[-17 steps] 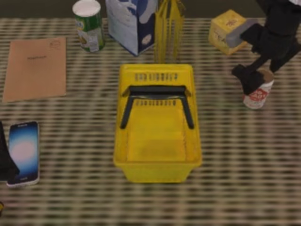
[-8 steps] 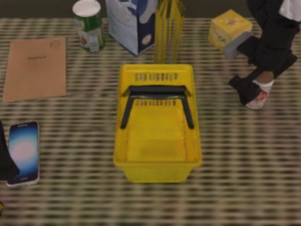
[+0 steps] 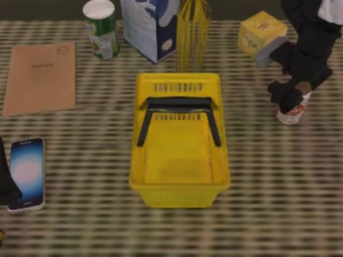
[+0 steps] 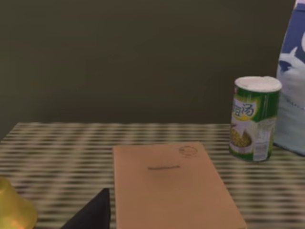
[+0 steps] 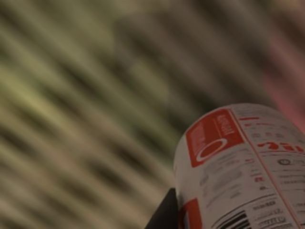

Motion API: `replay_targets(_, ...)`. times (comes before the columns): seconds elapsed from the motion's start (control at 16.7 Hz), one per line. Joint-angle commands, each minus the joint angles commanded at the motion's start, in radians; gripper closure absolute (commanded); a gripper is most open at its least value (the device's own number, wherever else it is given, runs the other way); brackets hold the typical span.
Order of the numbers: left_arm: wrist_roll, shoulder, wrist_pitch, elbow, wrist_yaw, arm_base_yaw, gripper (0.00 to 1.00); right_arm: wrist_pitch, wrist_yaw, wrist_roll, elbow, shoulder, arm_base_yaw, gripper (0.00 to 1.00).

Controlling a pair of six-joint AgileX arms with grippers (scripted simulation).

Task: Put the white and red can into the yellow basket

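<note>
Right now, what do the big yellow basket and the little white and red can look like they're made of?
The yellow basket looks like moulded plastic: uniform matt yellow, slotted walls, black folding handles. The white and red can, under the right gripper, may be metal or card beneath a printed label with a barcode; its tan top doesn't settle which.

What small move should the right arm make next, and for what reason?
Probably lift straight up. The right tool sits over the tan top of the white and red can, apparently gripping it, while the can stands on the table to the right of the yellow basket. It must clear the basket's wall before moving left. The left arm is parked at the left edge.
</note>
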Motion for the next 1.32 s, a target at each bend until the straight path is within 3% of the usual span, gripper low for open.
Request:
replay_targets(0.24, 0.000, 0.000, 0.000, 0.000, 0.000, 0.000, 0.00, 0.000, 0.000, 0.000, 0.000, 0.000, 0.000, 0.98)
replay_targets(0.9, 0.000, 0.000, 0.000, 0.000, 0.000, 0.000, 0.00, 0.009, -0.006, 0.004, -0.003, -0.002, -0.001, 1.00)
replay_targets(1.08, 0.000, 0.000, 0.000, 0.000, 0.000, 0.000, 0.00, 0.100, -0.063, 0.028, -0.031, -0.012, 0.008, 1.00)
replay_targets(1.32, 0.000, 0.000, 0.000, 0.000, 0.000, 0.000, 0.00, 0.347, -0.212, 0.101, -0.112, -0.042, 0.026, 1.00)
